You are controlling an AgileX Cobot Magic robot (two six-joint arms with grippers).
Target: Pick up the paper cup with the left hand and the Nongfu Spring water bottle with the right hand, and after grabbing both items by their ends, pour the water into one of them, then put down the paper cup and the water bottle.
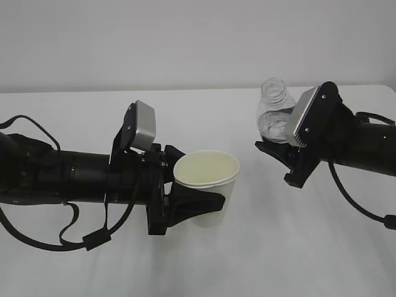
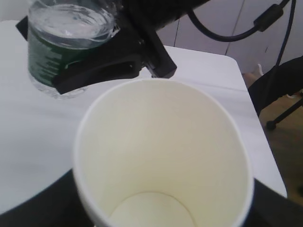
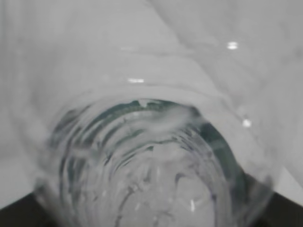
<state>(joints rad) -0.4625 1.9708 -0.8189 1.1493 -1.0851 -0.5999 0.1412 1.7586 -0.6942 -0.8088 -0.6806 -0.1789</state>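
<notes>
A: Biggest first? White flat surface point(image 1: 204, 266), carrying nothing directly under the cup.

B: Next, the left black cabled arm with grey block point(image 1: 74, 179), stretched low over the surface. Left tool point(image 1: 201, 201) clenched round the small white tapered paper cup point(image 1: 207, 185), fingers at its lower half. Cup held upright, slightly tilted, lifted clear of the surface. Pale cream inside, looks dry in the left wrist view point(image 2: 161, 156).

A: And to the right of the cup?

B: Right black cabled arm with grey block point(image 1: 346, 142), higher than the cup. Right tool point(image 1: 275, 148) grasping the small clear ribbed plastic bottle with dark green label point(image 1: 275, 114) near its base. Mouth uncapped, pointing up, well apart from the cup's rim. Bottle seen beyond the cup rim from the left wrist point(image 2: 66, 47).

A: Smallest?

B: Clear colourless water point(image 3: 151, 179), hard to tell apart from the plastic.
</notes>
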